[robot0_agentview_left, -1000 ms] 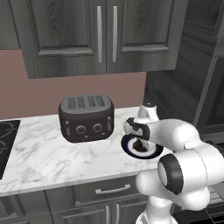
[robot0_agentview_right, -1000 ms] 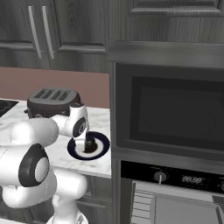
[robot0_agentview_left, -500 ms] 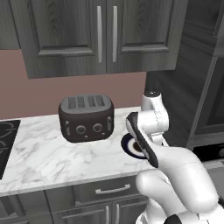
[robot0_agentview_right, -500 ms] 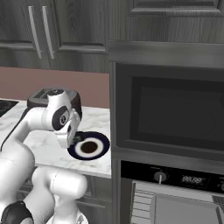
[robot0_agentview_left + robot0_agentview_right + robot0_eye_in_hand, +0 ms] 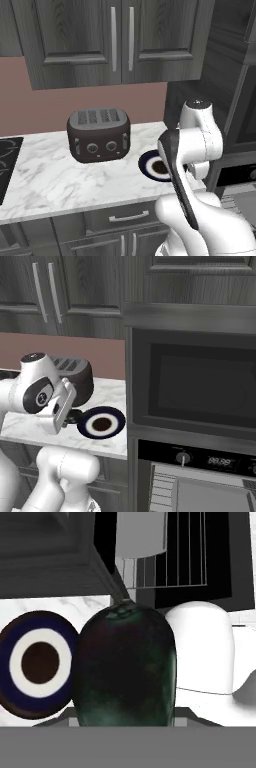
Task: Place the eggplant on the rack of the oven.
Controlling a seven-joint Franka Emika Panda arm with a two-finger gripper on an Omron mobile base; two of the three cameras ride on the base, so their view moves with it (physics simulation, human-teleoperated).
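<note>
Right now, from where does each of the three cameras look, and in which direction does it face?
Left base view: behind the arm to its left, facing the counter with the toaster and the plate; the white arm rises at lower right.
Right base view: behind the arm to its right, facing the oven; the arm rises at lower left.
Hand view: on the hand, looking along the gripper at the eggplant it holds, with the rack beyond.
Both base views share the toaster and the plate; the hand view also shows the plate.
</note>
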